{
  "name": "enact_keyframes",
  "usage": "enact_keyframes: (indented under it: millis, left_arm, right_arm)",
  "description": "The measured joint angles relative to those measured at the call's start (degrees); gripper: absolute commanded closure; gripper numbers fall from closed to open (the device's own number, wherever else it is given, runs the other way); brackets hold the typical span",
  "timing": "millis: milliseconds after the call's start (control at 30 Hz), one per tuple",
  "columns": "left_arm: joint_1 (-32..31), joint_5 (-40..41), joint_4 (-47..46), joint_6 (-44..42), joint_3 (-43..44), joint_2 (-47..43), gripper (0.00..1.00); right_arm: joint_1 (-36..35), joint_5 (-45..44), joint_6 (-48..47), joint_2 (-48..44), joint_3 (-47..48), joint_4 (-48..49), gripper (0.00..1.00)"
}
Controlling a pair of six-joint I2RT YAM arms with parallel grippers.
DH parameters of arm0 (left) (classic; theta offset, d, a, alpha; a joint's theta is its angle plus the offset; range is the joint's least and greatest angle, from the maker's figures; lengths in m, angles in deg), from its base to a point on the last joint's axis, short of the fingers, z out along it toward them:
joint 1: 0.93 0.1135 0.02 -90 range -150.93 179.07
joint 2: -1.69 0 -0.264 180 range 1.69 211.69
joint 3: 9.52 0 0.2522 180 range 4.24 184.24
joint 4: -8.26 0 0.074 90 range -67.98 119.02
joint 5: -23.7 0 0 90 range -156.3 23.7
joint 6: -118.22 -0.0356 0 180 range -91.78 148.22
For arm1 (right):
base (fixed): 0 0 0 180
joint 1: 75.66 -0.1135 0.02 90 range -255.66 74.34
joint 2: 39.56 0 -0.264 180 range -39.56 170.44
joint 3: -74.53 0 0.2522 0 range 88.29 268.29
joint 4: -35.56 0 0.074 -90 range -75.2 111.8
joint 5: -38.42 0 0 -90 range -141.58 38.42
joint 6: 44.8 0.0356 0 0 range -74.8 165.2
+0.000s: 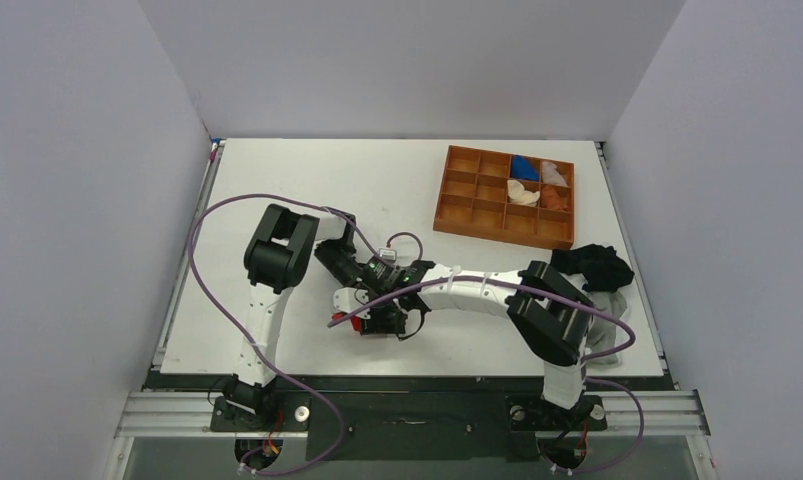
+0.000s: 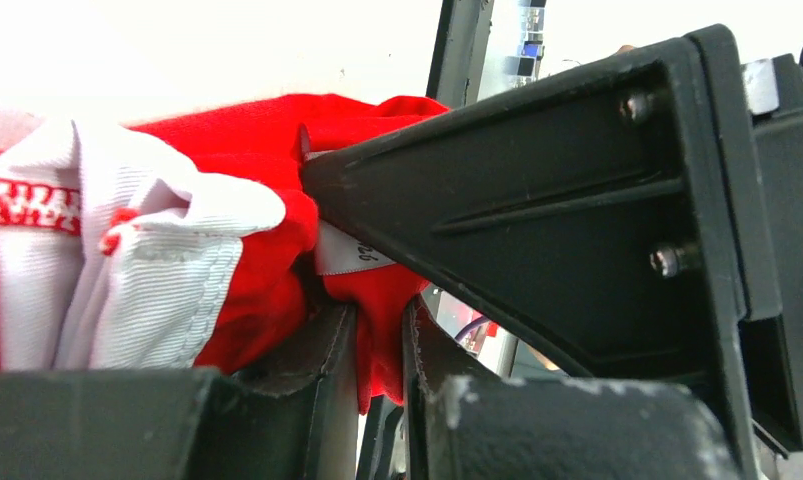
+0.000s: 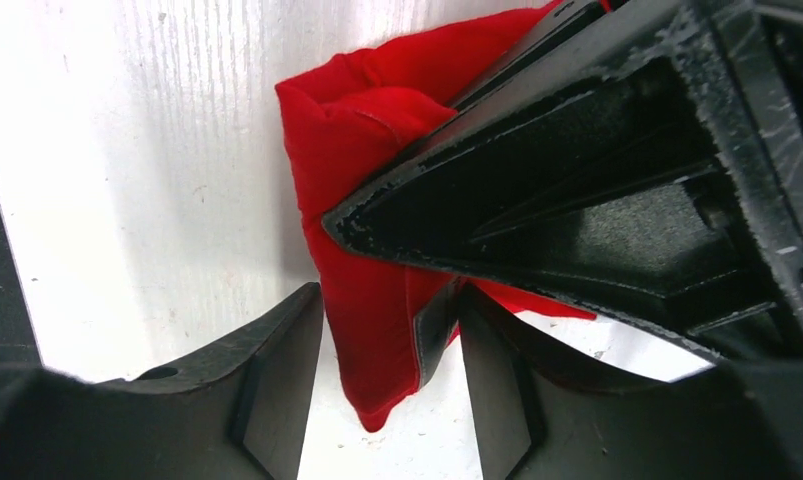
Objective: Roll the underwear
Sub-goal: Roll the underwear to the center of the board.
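The red underwear (image 1: 364,325) lies bunched on the white table, mostly hidden under both grippers in the top view. In the left wrist view its red fabric (image 2: 247,170) and white waistband with red lettering (image 2: 137,260) fill the left half. My left gripper (image 2: 382,340) is shut on a hanging red fold. My right gripper (image 3: 392,320) closes round another red fold (image 3: 367,130). The two grippers (image 1: 379,300) (image 1: 385,318) touch nose to nose.
A wooden compartment tray (image 1: 447,215) stands at the back right and holds rolled cloths. A black garment (image 1: 592,265) and a grey garment (image 1: 609,330) lie by the right arm. Purple cables (image 1: 227,300) loop over the left arm.
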Motion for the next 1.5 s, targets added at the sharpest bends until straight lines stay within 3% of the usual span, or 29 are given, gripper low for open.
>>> enact_keyframes:
  millis: [67, 267, 333, 467, 533, 800, 1500]
  left_arm:
    - [0.00, 0.00, 0.02, -0.02, 0.00, 0.00, 1.00]
    - [0.15, 0.07, 0.02, -0.07, 0.00, 0.00, 1.00]
    - [0.26, 0.09, 0.17, -0.04, 0.00, 0.00, 0.94]
    - [0.26, 0.31, 0.15, 0.11, 0.00, 0.00, 0.81]
    - [0.26, 0.48, -0.09, 0.68, 0.00, 0.00, 0.67]
    - [0.28, 2.29, -2.47, 6.88, -0.07, -1.77, 0.53]
    - [4.33, 12.44, -12.50, 20.74, -2.43, -13.27, 0.49]
  right_arm:
    - [0.00, -0.09, -0.09, 0.37, 0.52, 0.00, 0.59]
    - [-0.04, -0.09, -0.90, 1.75, 1.55, -0.31, 0.91]
    - [-0.17, -0.13, -1.05, 1.86, 1.90, -0.74, 1.00]
    - [-0.37, -0.15, -1.01, 2.16, 2.49, -1.49, 1.00]
    - [-0.42, -0.15, -0.85, 2.19, 2.60, -1.73, 1.00]
    - [-1.20, -0.79, 1.95, 2.19, 2.58, -2.16, 1.00]
    - [-2.27, -2.10, 10.05, 2.08, 2.21, -2.12, 1.00]
